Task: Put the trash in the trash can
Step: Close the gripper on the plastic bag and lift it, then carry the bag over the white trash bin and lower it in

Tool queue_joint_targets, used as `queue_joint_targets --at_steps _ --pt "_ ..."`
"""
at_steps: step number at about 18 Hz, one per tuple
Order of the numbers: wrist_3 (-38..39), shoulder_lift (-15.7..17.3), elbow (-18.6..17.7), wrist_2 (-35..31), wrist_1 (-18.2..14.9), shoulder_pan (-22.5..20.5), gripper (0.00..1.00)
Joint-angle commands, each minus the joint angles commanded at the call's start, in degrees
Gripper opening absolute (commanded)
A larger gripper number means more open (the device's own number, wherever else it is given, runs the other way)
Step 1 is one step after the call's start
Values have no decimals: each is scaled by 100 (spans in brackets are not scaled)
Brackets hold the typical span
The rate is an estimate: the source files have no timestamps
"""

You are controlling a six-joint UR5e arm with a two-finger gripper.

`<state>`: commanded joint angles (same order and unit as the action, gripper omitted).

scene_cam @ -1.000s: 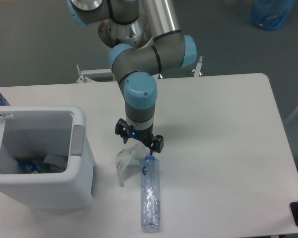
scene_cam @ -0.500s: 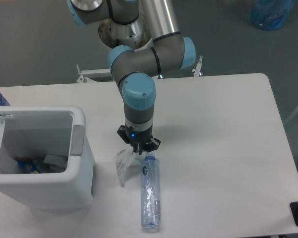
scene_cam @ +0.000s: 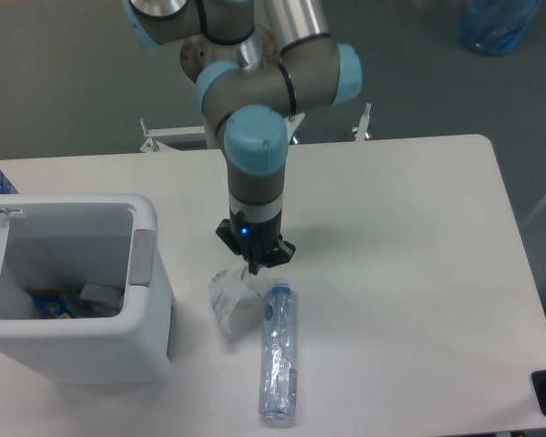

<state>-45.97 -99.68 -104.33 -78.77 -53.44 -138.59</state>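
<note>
Your gripper is clenched on the top of the crumpled wrapper, near the table's middle. The crushed bottle lies just beside it, cap end near the fingers. The white trash can stands at the table's left edge, lid open, scraps inside.

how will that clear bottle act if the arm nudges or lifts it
The bottle lies on its side on the table, so a sideways nudge would probably roll it. It looks empty and crushed, so likely light. Its thin clear wall may buckle or slip under the gripper.
</note>
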Motion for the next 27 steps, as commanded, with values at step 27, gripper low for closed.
queue_joint_targets --at_steps 27 --pt "3173 1038 1099 3245 61 68 0"
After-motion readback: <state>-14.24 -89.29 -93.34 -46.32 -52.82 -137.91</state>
